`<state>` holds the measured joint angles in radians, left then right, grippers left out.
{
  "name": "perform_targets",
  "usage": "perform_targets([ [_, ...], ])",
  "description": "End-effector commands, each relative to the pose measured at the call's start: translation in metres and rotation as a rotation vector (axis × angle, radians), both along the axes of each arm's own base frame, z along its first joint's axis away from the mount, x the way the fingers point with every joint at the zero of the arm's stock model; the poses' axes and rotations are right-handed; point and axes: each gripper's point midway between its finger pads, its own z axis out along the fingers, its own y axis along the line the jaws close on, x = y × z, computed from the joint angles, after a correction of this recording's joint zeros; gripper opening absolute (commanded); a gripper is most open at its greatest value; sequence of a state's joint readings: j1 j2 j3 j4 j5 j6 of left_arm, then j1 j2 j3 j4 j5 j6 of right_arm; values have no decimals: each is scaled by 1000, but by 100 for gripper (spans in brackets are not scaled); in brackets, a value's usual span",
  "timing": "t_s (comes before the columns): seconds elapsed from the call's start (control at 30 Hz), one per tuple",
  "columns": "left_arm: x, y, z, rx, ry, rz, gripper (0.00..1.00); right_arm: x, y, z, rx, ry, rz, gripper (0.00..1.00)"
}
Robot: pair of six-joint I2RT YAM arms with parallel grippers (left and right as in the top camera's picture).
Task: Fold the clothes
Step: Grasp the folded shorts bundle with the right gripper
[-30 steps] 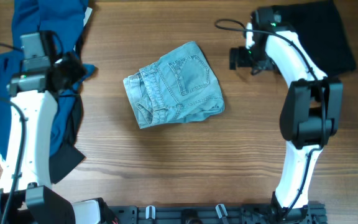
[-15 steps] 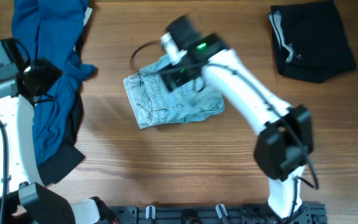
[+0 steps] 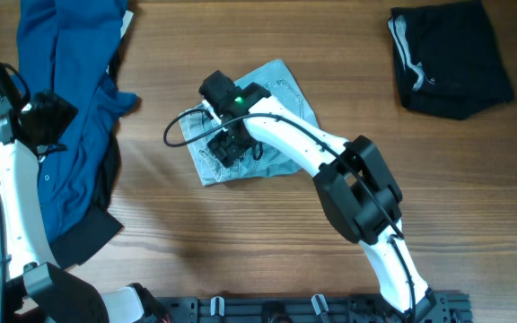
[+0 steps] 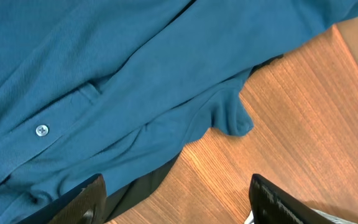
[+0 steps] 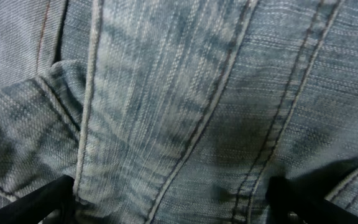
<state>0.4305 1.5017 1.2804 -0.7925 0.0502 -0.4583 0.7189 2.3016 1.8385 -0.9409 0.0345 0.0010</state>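
Observation:
The pale-blue denim shorts (image 3: 281,90) lie folded at the table's middle. My right gripper (image 3: 225,148) is down on their left front part. In the right wrist view the denim (image 5: 179,93) with its seams fills the frame, and the gripper (image 5: 176,208) is open, a finger on each side. My left gripper (image 3: 50,115) is open over the dark-blue button shirt (image 3: 65,45) at the far left. In the left wrist view the gripper (image 4: 179,205) is empty above the shirt (image 4: 104,68). The black drawstring shorts (image 3: 451,58) lie folded at the back right.
A dark cloth (image 3: 92,229) lies partly under the shirt at the left front, and its edge shows in the left wrist view (image 4: 148,183). The right arm (image 3: 330,152) stretches across the table's middle. A black rail (image 3: 312,309) runs along the front edge.
My right arm swung from beside the black shorts at the back right over to the denim shorts and came down on them. My left arm drew back to the left over the shirt.

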Motion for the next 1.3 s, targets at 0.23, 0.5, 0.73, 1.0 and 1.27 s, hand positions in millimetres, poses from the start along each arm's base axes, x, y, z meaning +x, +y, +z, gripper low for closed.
perform_targets([
  [0.23,-2,0,-1,-13,13,4,74,51,-99,-34,-90,39,-252,100],
  [0.5,-2,0,-1,-11,10,4,74,66,-112,9,-40,10,-296,97],
  [0.73,-1,0,-1,-10,8,4,75,63,-70,58,55,-60,-256,99],
  [1.0,-2,0,-1,-13,14,4,73,42,-37,24,32,-14,-215,97],
  [1.27,-4,-1,-2,-16,21,3,73,47,-55,-9,-137,-68,-248,97],
])
